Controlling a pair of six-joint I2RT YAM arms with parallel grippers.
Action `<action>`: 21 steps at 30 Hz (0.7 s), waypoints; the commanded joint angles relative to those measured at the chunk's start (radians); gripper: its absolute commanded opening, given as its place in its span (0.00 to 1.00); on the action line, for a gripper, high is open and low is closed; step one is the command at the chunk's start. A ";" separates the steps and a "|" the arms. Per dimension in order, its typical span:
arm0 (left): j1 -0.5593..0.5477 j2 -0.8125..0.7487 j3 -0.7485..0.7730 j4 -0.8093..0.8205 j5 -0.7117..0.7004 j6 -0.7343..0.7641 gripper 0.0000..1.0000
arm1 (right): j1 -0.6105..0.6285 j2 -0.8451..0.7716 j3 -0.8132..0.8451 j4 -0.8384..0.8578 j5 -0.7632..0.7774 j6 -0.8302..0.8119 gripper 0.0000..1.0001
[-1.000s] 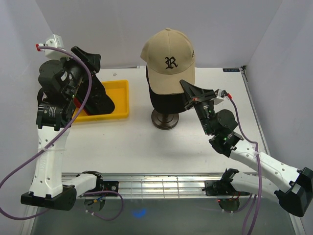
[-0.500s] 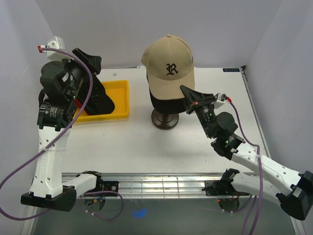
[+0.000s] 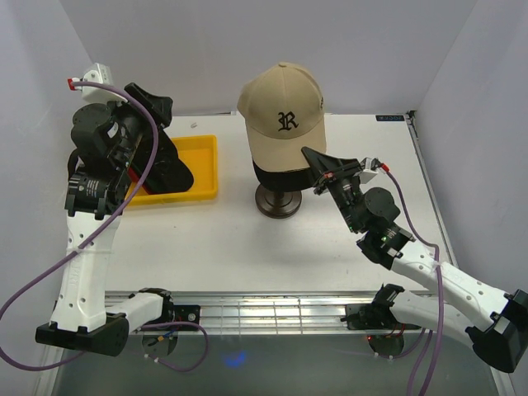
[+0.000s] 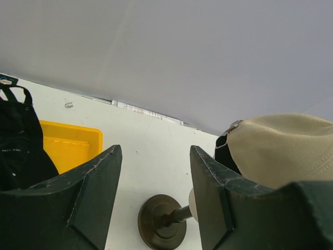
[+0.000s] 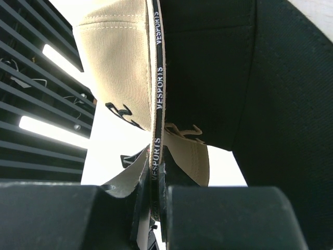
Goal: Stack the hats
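Reaching up mid-frame, the right gripper (image 3: 317,167) is clamped on the brim of the tan cap (image 3: 280,103). The left gripper (image 3: 155,96) is held high at upper left, jaws apart.

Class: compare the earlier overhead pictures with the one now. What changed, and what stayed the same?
The right claw, shut on the brim of the tan cap, has drawn it slightly down over the black cap on the stand. The left claw stayed open and raised by the yellow tray, barely shifting. Nothing was released.
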 commanded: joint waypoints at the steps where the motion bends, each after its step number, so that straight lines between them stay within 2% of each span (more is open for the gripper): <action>1: 0.001 -0.016 -0.012 0.013 -0.009 0.010 0.65 | -0.013 0.007 0.004 -0.152 0.020 -0.041 0.08; 13: 0.001 -0.007 -0.053 0.028 0.006 -0.001 0.64 | -0.033 -0.010 -0.027 -0.239 0.006 -0.034 0.08; 21: 0.002 -0.005 -0.069 0.033 0.005 0.001 0.64 | -0.047 -0.010 -0.114 -0.183 -0.025 0.041 0.08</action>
